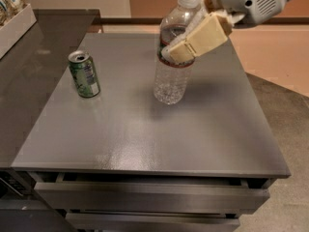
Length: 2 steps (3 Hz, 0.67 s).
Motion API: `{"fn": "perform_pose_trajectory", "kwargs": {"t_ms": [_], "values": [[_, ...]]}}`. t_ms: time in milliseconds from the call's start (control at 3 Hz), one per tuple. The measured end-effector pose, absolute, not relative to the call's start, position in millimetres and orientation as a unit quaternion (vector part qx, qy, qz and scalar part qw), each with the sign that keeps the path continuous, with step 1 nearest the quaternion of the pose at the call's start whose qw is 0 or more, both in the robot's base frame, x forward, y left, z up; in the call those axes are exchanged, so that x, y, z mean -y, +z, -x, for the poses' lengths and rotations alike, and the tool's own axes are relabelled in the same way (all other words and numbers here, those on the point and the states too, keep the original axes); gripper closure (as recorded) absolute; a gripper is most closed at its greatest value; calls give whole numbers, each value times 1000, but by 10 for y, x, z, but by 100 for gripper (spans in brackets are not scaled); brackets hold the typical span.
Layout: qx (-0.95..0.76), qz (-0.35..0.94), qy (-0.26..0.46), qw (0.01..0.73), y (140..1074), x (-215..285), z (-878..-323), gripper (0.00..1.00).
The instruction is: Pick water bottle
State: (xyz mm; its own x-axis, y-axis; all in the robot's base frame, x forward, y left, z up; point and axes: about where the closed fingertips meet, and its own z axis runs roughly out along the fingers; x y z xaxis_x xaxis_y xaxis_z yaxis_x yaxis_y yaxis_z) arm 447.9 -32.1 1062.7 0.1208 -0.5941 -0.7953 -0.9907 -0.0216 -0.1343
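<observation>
The gripper point(177, 48) is holding the water bottle point(169, 83), fingers point(198, 36) clamping its middle, right of the green can point(84, 74). The bottle seems to be hanging above the surface point(145, 144); the pick is looking almost done.

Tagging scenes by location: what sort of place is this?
Probably an office break area: a grey counter with drawers, a green can, a snack tray. The gripper holds the water bottle over the counter.
</observation>
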Motion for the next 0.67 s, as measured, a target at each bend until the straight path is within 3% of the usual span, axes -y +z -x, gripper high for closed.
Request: {"fn": "perform_pose_trajectory", "kwargs": {"t_ms": [667], "values": [[-585,665,274,373,10981,327,-4460,100]]}}
